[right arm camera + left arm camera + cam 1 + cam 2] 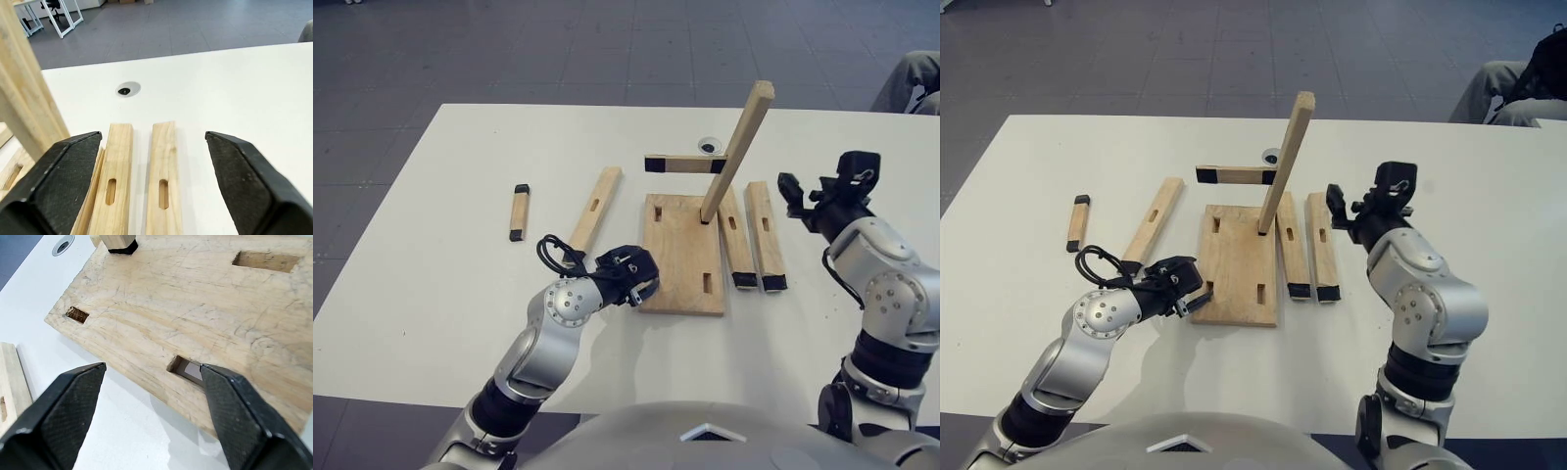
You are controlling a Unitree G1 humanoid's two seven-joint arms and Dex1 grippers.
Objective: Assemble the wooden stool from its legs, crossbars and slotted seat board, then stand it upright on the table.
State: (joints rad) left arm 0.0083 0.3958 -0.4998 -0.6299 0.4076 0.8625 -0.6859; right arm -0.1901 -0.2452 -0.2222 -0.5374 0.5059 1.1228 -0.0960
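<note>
Jaws spread wide and empty, right gripper (pixel 151 139) hovers by two loose legs, inner leg (pixel 117 181) and outer leg (pixel 164 181). They lie side by side just right of seat board (pixel 680 264), long axes running from the table's (pixel 460 176) near edge toward its far edge. Left gripper (pixel 152 368), equally spread, brackets the board's near-left corner. Tilted leg (pixel 736 152) stands socketed at its far-right corner.

A white table (pixel 431 294) with a smooth, plain top runs across most of the scene. Set into it toward the far side, about midway along, is a small round cable hole (pixel 709 146) with a pale rim and a dark centre. Beyond the far edge lies a grey tiled floor (pixel 558 49). Far back on that floor stand the white metal legs (pixel 61 19) of some furniture.
</note>
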